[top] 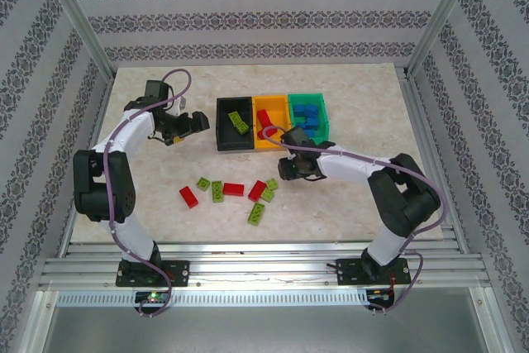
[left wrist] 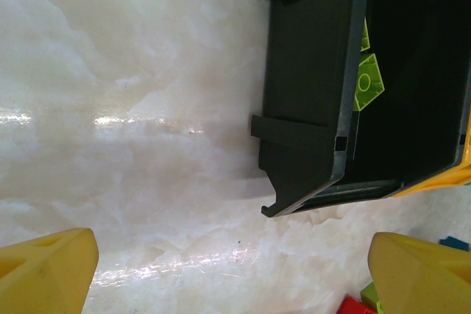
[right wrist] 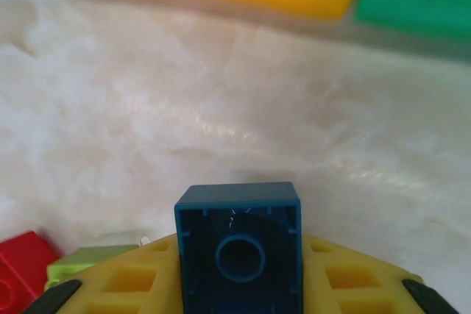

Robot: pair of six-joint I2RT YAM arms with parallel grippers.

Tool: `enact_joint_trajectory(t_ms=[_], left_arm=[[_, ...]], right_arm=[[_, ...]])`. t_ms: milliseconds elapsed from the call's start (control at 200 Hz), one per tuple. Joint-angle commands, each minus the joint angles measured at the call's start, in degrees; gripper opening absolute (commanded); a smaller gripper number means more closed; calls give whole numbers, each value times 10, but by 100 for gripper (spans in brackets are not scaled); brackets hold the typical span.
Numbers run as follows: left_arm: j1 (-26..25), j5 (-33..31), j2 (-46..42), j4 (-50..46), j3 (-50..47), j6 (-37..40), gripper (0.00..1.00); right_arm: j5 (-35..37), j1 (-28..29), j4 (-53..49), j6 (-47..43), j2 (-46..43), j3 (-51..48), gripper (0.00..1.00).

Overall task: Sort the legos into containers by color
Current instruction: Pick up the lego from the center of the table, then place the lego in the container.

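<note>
overhead, the three joined bins sit at the middle of the far half of the tabletop (top: 331, 214): the black bin (top: 221, 128) on the left, the orange-yellow bin (top: 271, 146) in the middle and the green bin (top: 325, 118) on the right. lime bricks (top: 239, 121) lie in the black bin, two red bricks (top: 264, 117) in the orange-yellow bin and blue bricks (top: 307, 115) in the green bin. the left hand (top: 197, 124) hovers just beside the black bin's left wall, released and empty; its wrist view shows the two yellow fingers (left wrist: 51, 270) spread wide at the lower corners with bare marble between them. the right hand (right wrist: 239, 284) is low over the tabletop just in front of the orange-yellow bin, clenched on a blue brick (right wrist: 238, 226) whose hollow underside faces the wrist camera, the yellow fingers pressed to either side of it. nearer the arm bases, a scatter of loose bricks lies on the tabletop: a red one (top: 188, 197) furthest left, two lime ones (top: 216, 191) beside it, a red one (top: 233, 189) in the middle, then another red one (top: 257, 190) touching lime ones (top: 269, 189), and a lime one (top: 256, 213) nearest the bases.
</note>
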Motion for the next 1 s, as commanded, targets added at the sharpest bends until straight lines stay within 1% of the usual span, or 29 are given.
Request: enact_joint_trajectory(t_ms=[0, 175, 350, 470, 615, 700, 740, 809, 844, 994], left_arm=[[8, 4, 8, 7, 14, -3, 95], [9, 2, 8, 4, 16, -1, 95], [8, -2, 8, 0, 19, 1, 95], [8, -3, 12, -2, 18, 1, 95], [8, 3, 13, 2, 19, 0, 95], [8, -1, 15, -3, 20, 3, 95], [8, -2, 14, -6, 22, 4, 95], [8, -2, 14, -3, 22, 3, 95], [8, -2, 13, -2, 21, 3, 95], [8, -3, 17, -6, 23, 4, 95]], right_arm=[[-15, -43, 10, -16, -33, 32, 32], [-49, -111, 8, -14, -35, 87, 32], [-42, -155, 16, -13, -11, 135, 33], [-69, -179, 17, -8, 25, 172, 34], [-112, -195, 10, -4, 76, 222, 35], [-123, -198, 6, -1, 100, 241, 37], [-128, -199, 4, 2, 111, 248, 39], [-151, -201, 4, 10, 126, 256, 46], [-162, -200, 10, 13, 127, 254, 47], [-153, -196, 13, 11, 118, 240, 49]])
